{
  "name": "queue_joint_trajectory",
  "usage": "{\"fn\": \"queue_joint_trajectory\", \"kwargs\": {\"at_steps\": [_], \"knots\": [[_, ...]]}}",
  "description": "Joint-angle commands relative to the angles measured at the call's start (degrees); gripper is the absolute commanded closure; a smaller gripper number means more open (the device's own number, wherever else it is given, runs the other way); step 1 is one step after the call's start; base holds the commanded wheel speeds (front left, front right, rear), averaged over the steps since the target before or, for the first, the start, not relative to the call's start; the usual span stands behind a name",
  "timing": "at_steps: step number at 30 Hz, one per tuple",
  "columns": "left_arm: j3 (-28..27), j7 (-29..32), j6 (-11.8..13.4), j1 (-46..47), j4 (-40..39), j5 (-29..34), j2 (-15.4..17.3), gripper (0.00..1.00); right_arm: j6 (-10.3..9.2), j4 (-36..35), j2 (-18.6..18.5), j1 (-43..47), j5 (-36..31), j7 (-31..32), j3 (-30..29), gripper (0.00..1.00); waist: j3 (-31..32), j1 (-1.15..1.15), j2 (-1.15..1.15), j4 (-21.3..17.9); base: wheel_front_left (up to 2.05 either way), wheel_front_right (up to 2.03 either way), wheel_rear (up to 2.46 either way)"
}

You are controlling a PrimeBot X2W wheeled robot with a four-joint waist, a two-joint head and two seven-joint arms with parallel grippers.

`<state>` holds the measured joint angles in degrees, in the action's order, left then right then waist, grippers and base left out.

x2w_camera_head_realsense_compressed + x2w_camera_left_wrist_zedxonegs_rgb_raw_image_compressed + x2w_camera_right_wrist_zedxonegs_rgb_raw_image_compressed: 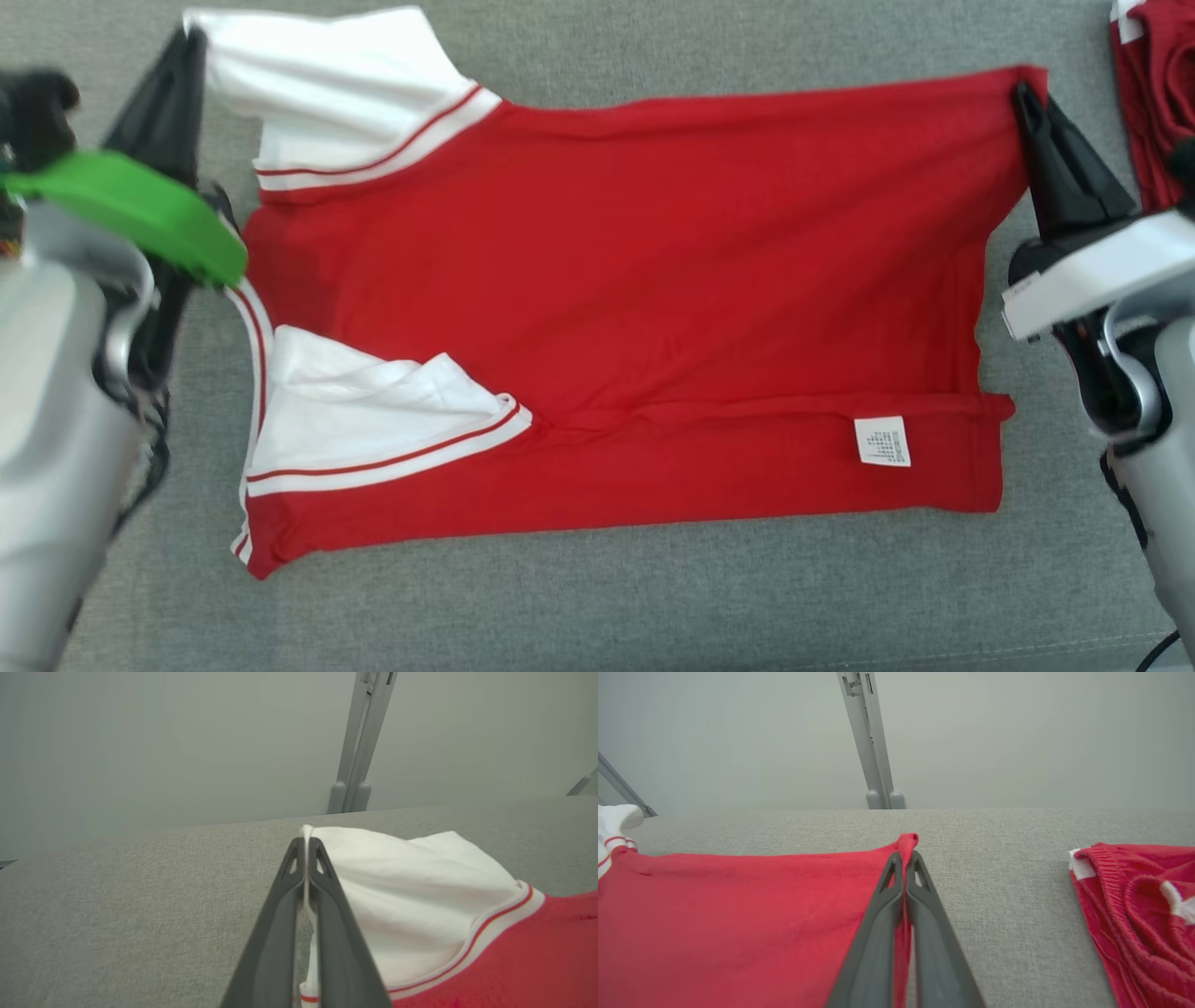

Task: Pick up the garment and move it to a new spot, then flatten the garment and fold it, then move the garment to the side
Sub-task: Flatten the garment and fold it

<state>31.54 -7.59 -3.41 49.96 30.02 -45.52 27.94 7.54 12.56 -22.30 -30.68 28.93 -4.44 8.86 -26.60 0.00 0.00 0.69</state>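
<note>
Head view: garment point(616, 280) on grey surface point(597, 607)

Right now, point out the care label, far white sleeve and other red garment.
care label point(882, 441): head view, tag's middle.
far white sleeve point(345, 84): head view, middle of white cloth.
other red garment point(1143, 919): right wrist view, bunched red fabric.

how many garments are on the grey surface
2. The red shirt with white sleeves lies spread across the middle; a second red garment sits bunched at the right edge, cut off by the frame. Others may lie out of view.
</note>
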Motion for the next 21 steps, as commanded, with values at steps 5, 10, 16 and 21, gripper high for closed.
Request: {"fn": "queue_joint_trajectory", "kwargs": {"at_steps": [5, 10, 16, 21], "knots": [[-2.1, -1.0, 5.9, -15.4, -12.4, -3.8, 2.6, 1.0, -0.09, -2.4, -0.1, 7.8, 3.1, -1.2, -0.7, 1.0, 4.6, 0.0, 0.0, 1.9, 0.0, 0.0, 0.0], [-2.8, 1.2, 11.3, -29.4, -21.9, -8.2, 4.0, 1.0, -0.09, -2.1, 1.0, 13.3, 4.1, -2.6, -0.6, 1.0, 6.1, 0.0, 0.0, 1.7, 0.0, 0.0, 0.0], [-3.0, 2.8, 15.2, -39.8, -28.7, -11.9, 4.8, 1.0, -0.08, -0.3, 2.5, 18.4, 5.7, -3.7, -0.2, 1.0, 7.5, 0.0, 0.0, 2.1, 0.0, 0.0, 0.0], [-2.6, 3.7, 15.8, -43.2, -29.2, -14.1, 3.7, 1.0, -0.09, 1.1, 3.7, 22.4, 6.0, -5.0, -0.8, 0.97, 8.4, 0.0, 0.0, 2.0, 0.0, 0.0, 0.0]]}}
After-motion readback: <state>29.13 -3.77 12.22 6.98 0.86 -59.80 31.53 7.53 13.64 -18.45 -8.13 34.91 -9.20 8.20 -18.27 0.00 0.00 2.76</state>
